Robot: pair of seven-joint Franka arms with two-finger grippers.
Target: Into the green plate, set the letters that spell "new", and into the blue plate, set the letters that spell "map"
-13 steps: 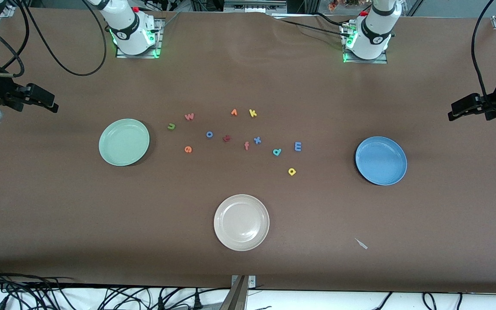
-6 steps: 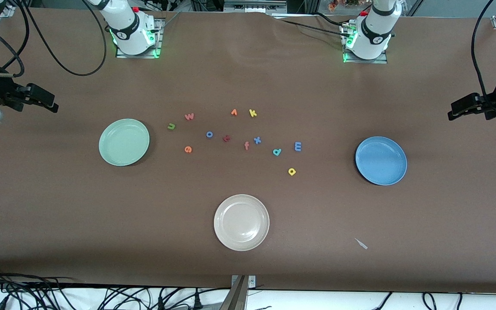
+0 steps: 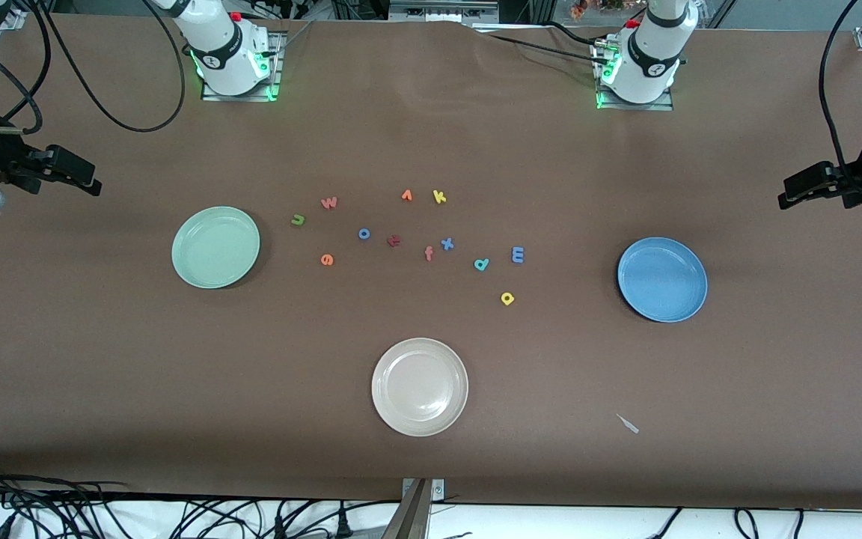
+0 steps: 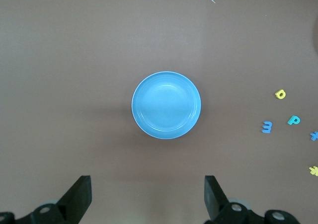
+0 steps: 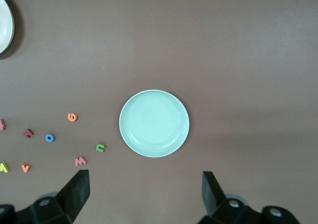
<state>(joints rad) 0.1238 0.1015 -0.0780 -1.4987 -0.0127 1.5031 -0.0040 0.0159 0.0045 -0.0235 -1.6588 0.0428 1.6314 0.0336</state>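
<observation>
Nothing has been sorted yet: all the foam letters lie loose in a scatter on the brown surface point(image 3: 431, 464), between the green plate point(image 3: 215, 248) at the right arm's end and the blue plate point(image 3: 662, 279) at the left arm's end. Both plates are bare.

The layout looks made for a split job. The olive n point(image 3: 297, 219), which reads as a "u", the pinkish w point(image 3: 329, 202) and the orange e point(image 3: 327, 260) sit at the green plate's end of the scatter, while the blue m point(image 3: 518, 254), teal a point(image 3: 481, 263) and yellow p point(image 3: 507, 299) sit toward the blue plate. So each arm probably has 3 short carries on its own end.

The left tool point(image 4: 148, 196) hangs high over the surface by the blue plate, its fingers spread wide and holding nothing. The right tool point(image 5: 145, 194) hangs the same way over the surface by the green plate — wide open, empty. Neither arm has started toward a letter.

The distractors mixed in are a blue o point(image 3: 364, 233), a blue x point(image 3: 447, 243), a yellow k point(image 3: 439, 197), a dark red letter point(image 3: 393, 240), an orange wedge point(image 3: 406, 195) and a pinkish f point(image 3: 429, 254). A beige plate point(image 3: 420, 387) sits nearest the front camera and serves no word. The dark red letter is too small to read, and in the front view both tools are at the frame edges — their fingers still show there.
</observation>
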